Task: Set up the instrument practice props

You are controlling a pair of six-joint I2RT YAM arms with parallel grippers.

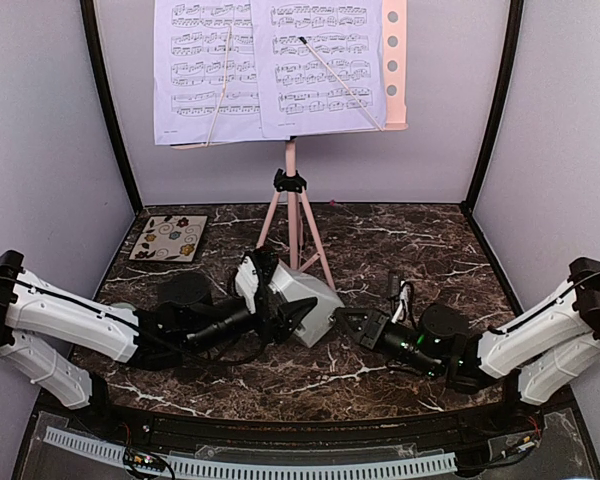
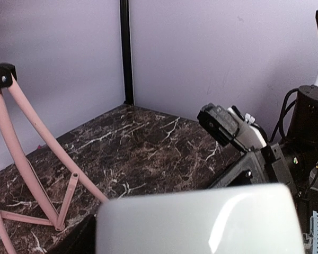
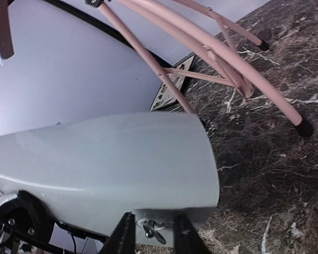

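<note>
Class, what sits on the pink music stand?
The left sheet-music page and right sheet-music page, side by side. They hide most of the pink music stand's desk; only its perforated right edge shows.

Showed a square floral coaster lying flat on the dark, white-veined marble tabletop, near its far-left corner. Showed plain lavender walls enclosing three sides, joined by black corner posts. Showed a white slotted strip along the near edge in the overhead view
</note>
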